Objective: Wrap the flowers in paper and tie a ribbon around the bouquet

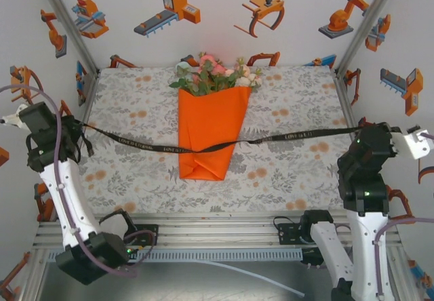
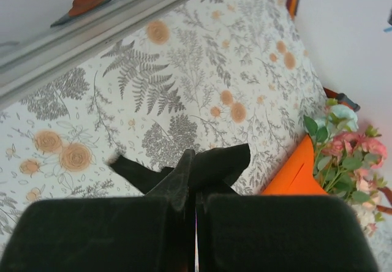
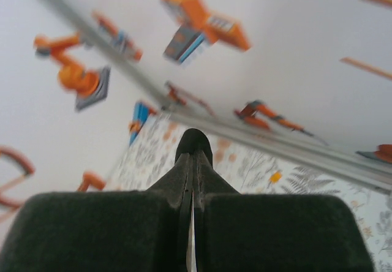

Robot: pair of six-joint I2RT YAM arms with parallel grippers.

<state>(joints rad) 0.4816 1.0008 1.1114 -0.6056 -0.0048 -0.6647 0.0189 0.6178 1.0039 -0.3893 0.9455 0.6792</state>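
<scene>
Step in hand: the wrapping looks finished. I judge the tying has begun, since the ribbon is stretched across the wrap and no knot is made yet.
Bouquet: the bouquet [image 1: 205, 121] is a cone of bright orange paper [image 1: 203, 167] holding pink, peach and cream flowers with green leaves [image 1: 215, 76]. It lies flat at mid-table [image 1: 291, 172], blooms at its far end, folded point toward the arm bases.
Ribbon: the long narrow black ribbon with pale lettering [image 1: 135, 140] passes over the top of the bouquet's lower half. It runs out on both sides of the bouquet toward the arms.
Left end effector [image 1: 80, 126]: well to the left of the bouquet, jaws pressed together on the ribbon. Its wrist view shows a short black tail poking past the fingertips.
Right end effector [image 1: 357, 135]: well to the right of the bouquet, jaws closed. The top view shows the ribbon running straight into them, so I judge it gripped.
Next move: the ribbon lies only over the bouquet, not around it. The ends need bringing in and crossing at the narrow part, gently enough that the light cone is not dragged.
Around: aluminium frame posts [image 1: 366, 23] behind the bouquet; purple-grey cables [image 1: 43, 93] beside the arms.
In the way: when the arms cross, each other's wrists and cables are the likeliest snags, and the paper fold could spring open.
</scene>
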